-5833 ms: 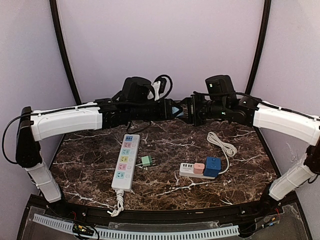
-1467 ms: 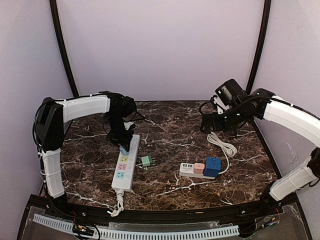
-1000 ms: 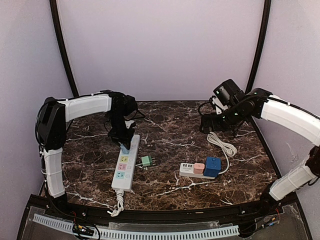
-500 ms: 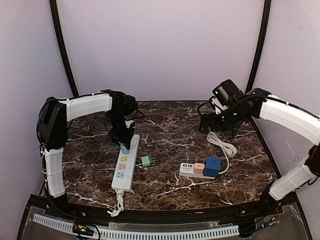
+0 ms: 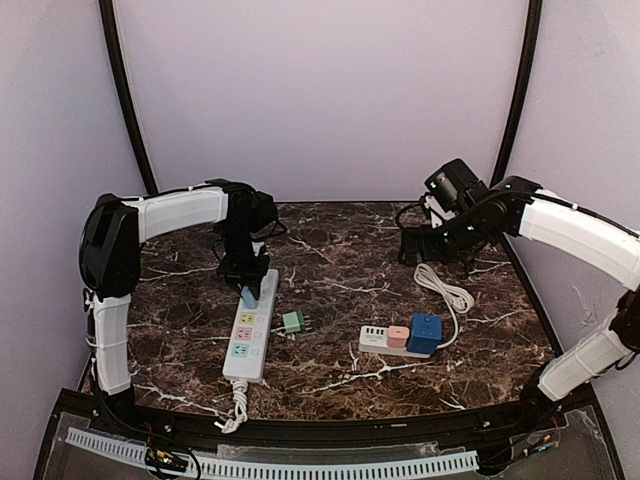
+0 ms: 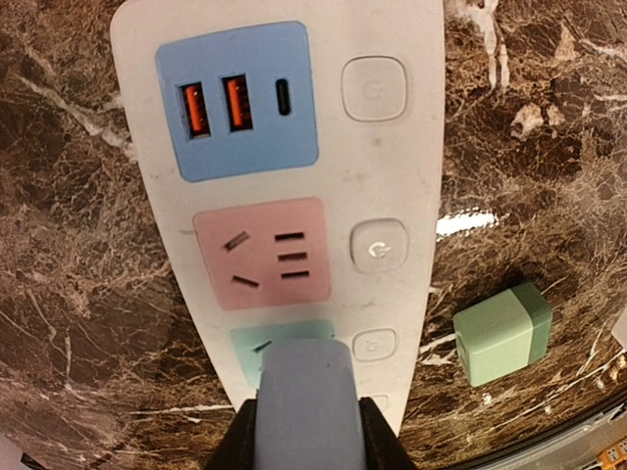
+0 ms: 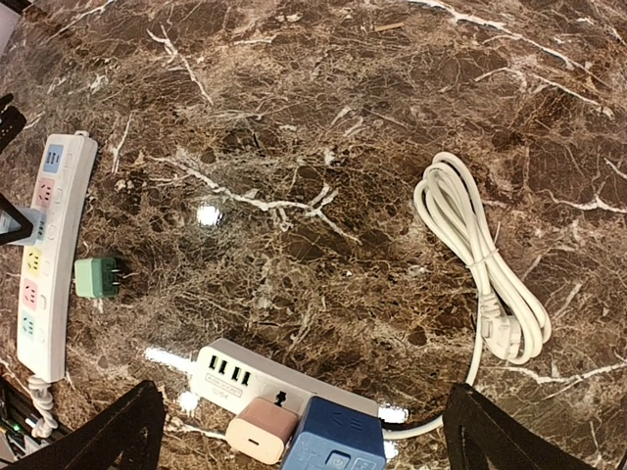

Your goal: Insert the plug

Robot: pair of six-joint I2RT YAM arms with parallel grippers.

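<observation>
Plug (image 6: 306, 411): a pale blue block, clamped on both flanks by the left end effector (image 6: 306, 446), whose dark fingers (image 6: 238, 446) are drawn in narrow against its sides. It stands over the teal socket panel of the white power strip (image 6: 392, 147), the third panel from the strip's far end, after the blue USB panel and the pink socket panel. Whether its prongs are seated in the socket cannot be told, since the plug body hides the contact. The strip lies lengthwise on the left half of the dark marbled desk (image 5: 330, 270), its cord end toward the near edge. A green adapter (image 6: 502, 333) lies on the desk just beside the strip's right edge, apart from it. The right end effector (image 5: 415, 248) hangs above the far right of the desk with its fingers spread wide, holding nothing. Beneath it lies a coiled white cord (image 7: 480, 264), leading to a smaller white strip (image 7: 220, 367) that carries a pink plug (image 7: 261, 431) and a blue cube (image 7: 333, 446) side by side.
</observation>
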